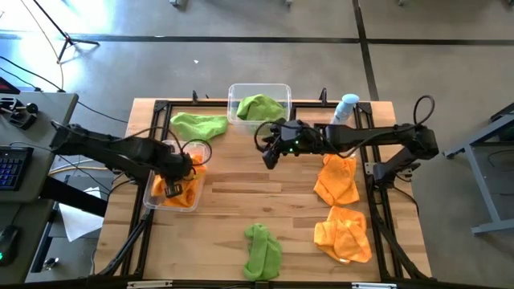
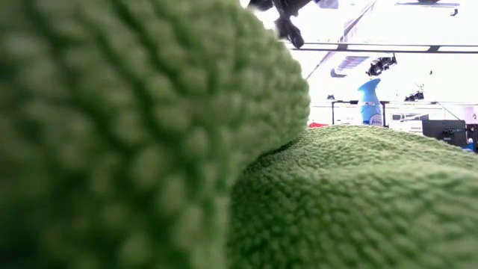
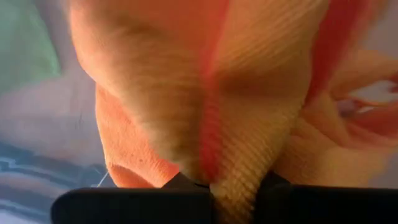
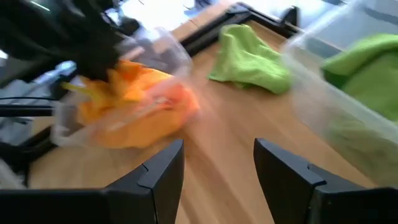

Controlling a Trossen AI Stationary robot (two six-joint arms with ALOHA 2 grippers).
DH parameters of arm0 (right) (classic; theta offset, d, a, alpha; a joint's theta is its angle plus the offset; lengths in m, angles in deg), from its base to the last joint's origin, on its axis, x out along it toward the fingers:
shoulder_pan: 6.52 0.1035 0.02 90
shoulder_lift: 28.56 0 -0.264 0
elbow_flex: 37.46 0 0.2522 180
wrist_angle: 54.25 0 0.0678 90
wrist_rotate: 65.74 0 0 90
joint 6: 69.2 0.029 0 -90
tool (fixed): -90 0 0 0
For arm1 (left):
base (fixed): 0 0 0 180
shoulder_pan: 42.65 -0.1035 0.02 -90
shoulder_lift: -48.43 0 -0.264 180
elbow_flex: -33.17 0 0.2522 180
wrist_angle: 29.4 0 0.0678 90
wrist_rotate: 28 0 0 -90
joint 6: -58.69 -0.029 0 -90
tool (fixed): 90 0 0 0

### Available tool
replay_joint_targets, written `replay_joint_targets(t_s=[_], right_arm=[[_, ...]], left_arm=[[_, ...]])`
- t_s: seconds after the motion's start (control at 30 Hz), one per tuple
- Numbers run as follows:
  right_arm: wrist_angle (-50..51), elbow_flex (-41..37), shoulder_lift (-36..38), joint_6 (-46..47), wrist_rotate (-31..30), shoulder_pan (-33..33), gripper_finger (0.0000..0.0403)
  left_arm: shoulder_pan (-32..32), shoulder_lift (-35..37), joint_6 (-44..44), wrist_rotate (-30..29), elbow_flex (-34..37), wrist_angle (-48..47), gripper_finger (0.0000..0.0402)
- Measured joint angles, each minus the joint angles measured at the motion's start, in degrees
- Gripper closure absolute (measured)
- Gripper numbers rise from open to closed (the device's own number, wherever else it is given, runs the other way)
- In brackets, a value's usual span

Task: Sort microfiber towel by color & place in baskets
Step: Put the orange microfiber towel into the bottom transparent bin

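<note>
A pale spray bottle [image 1: 347,108] with a blue cap stands at the far edge of the wooden surface [image 1: 241,197], beyond the right jaws (upright, apart from them). A keyboard [image 1: 11,167] lies left of the left jaws.

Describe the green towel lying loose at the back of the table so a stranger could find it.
Start at the clear bin on the table's far edge, which holds a green towel. Just to its left, flat on the wood, lies the green towel. Unlike the other green towel at the near edge, it lies beside the bin.

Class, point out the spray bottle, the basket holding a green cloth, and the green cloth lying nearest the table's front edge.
spray bottle [image 1: 348,107], high view, its body.
basket [image 1: 238,90], high view, its rim.
green cloth [image 1: 263,250], high view, its middle.
</note>
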Motion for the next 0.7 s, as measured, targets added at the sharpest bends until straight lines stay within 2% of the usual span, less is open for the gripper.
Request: replay_joint_targets(t_s=[0.17, 0.27, 0.5, 0.7], right_arm=[[-2.4, 0.0, -0.1, -0.1, -1.5, 2.1, 0.0214], [-2.2, 0.0, -0.1, 1.0, -3.2, 3.1, 0.0214], [-2.2, 0.0, -0.1, 2.6, -3.5, 4.8, 0.0214], [-0.4, 0.0, -0.1, 2.8, -3.5, 5.8, 0.0214]], left_arm=[[0.0, -4.1, -0.6, 0.1, 2.1, 0.7, 0.0399], [0.0, -6.5, -2.4, 0.5, 3.4, 1.8, 0.0383], [0.0, -11.7, -6.0, 2.0, 3.7, 3.1, 0.0300], [-0.1, -12.6, -8.5, 1.9, 2.4, 0.8, 0.0230]])
